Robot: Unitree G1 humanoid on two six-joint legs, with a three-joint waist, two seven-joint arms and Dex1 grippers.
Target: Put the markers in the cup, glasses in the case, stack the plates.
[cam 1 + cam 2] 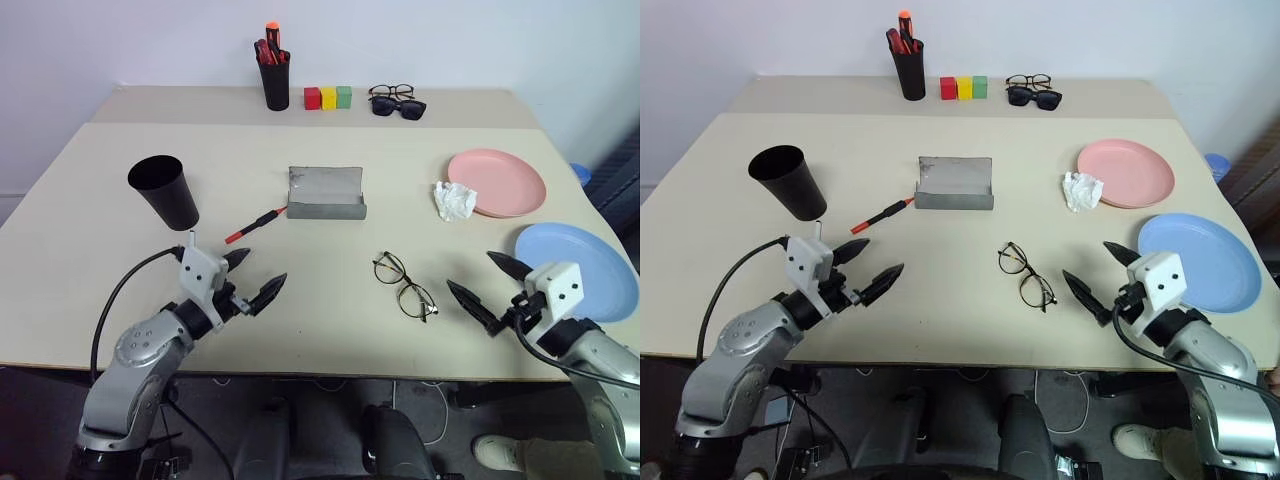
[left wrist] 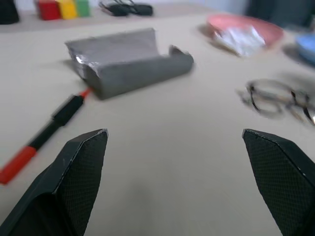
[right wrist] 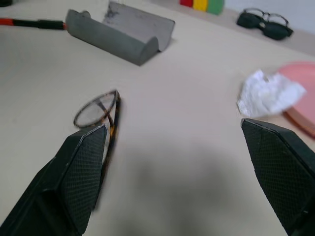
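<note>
Both claws sit nearest, at the counter's front edge, black tapered fingers spread wide, each empty: left claw (image 1: 254, 281) angled toward the marker, right claw (image 1: 488, 284) beside the glasses, apparently staged for first pickups.

Counter (image 1: 330, 330): pale beige, matte, flat; carries everything below.

Blue plate (image 1: 590, 265): round, shallow, smooth plastic, at the right edge beside the right claw. Not yet stacked.

Pink plate (image 1: 505, 180): salmon, same shape, lying farther back and apart from the blue one. A crumpled white paper scrap (image 1: 454, 200) rests against its near-left rim, and probably must be cleared before stacking.

Cup (image 1: 166, 190): black, tapered, wider at the rim, upright at the left, mouth open to receive the marker.

Case (image 1: 327, 193): grey, rectangular, rounded corners, hinged lid standing open, mid-counter; empty as far as can be seen.

Glasses (image 1: 405, 285): thin dark wire frame, roundish clear lenses, lying flat in front of the case, well apart from it.

Marker (image 1: 254, 225): slim, red body with black section, lying on the counter between cup and case, its far tip near the case's corner.
</note>
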